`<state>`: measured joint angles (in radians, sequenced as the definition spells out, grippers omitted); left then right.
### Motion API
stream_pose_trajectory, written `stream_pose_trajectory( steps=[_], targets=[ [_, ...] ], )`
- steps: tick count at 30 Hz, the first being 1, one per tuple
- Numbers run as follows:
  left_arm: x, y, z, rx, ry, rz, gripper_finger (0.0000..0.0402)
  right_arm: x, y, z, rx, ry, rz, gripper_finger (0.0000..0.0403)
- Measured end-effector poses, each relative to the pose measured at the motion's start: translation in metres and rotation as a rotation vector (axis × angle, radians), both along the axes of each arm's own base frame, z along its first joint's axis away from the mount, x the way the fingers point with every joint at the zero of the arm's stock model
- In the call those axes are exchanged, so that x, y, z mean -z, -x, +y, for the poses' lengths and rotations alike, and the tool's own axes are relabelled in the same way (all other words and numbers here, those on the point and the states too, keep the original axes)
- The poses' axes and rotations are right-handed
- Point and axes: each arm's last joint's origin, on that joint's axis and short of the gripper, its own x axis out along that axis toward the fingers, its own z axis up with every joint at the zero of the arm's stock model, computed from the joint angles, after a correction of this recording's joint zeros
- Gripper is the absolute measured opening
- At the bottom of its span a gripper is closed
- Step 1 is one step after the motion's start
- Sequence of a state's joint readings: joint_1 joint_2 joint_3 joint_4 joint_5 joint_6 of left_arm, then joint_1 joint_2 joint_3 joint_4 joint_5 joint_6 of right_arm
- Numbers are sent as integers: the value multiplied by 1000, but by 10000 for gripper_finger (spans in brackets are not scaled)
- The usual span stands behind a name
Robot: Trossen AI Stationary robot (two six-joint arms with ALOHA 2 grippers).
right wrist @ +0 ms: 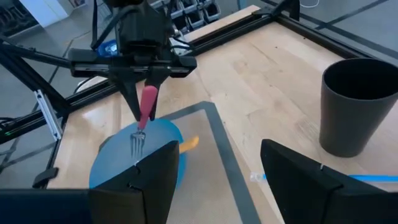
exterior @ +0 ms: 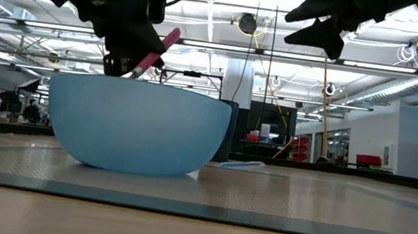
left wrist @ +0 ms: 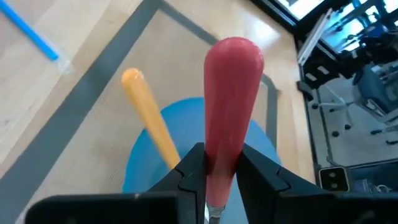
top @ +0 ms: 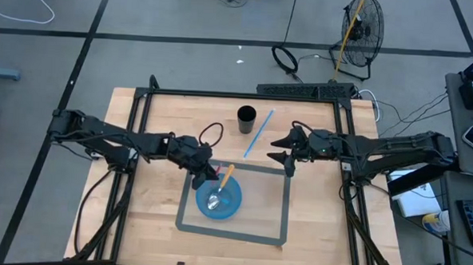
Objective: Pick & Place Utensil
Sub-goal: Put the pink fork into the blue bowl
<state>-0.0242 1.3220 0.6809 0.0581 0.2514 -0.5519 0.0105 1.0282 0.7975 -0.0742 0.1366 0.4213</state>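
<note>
A fork with a pink handle hangs tines down over a blue bowl, shut in my left gripper. The bowl stands on the table inside a grey tape rectangle. It holds a spoon whose orange handle leans on the rim. My right gripper hovers open to the right of the bowl, touching nothing; its fingers frame the right wrist view. In the low view the pink handle shows above the bowl's rim. My left gripper pinches the fork between its two fingers at the lower part of the pink handle, close to the metal neck. The fingers slant down from the table's left and lie across the fork. The fork is lifted clear and tilted, rounded handle end up, tines above the bowl.
A black cup stands toward the far edge, and a long blue utensil lies beside it on the wood. The grey tape rectangle has bare table on the bowl's right. A black frame rims the table.
</note>
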Motion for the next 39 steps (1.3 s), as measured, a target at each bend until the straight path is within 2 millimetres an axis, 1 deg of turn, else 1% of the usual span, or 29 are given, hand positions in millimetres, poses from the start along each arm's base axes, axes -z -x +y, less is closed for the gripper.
stream_pose_trajectory(
  steps=[4, 9, 16, 23, 26, 33, 39],
  targets=[
    [4, 1, 0, -20, 33, -38, 66, 0, 0, 0, 0, 0, 3, 221],
    [10, 4, -1, -33, 62, -40, 78, 1, 0, 0, 1, -3, 9, 221],
    [23, 11, -3, -42, 88, -22, 68, 1, 0, 0, 2, -3, 7, 220],
    [34, 17, -1, -95, 111, -4, 86, 1, 0, 0, 2, -3, 6, 219],
    [35, 18, -1, -128, 112, 3, 88, 1, 0, 0, 2, -3, 8, 219],
    [33, 17, -1, -118, 93, -31, 92, 1, 0, 0, 2, -3, 9, 220],
    [33, 17, 0, -116, 85, -28, 126, 1, 0, 0, 3, -3, 13, 220]
  ],
)
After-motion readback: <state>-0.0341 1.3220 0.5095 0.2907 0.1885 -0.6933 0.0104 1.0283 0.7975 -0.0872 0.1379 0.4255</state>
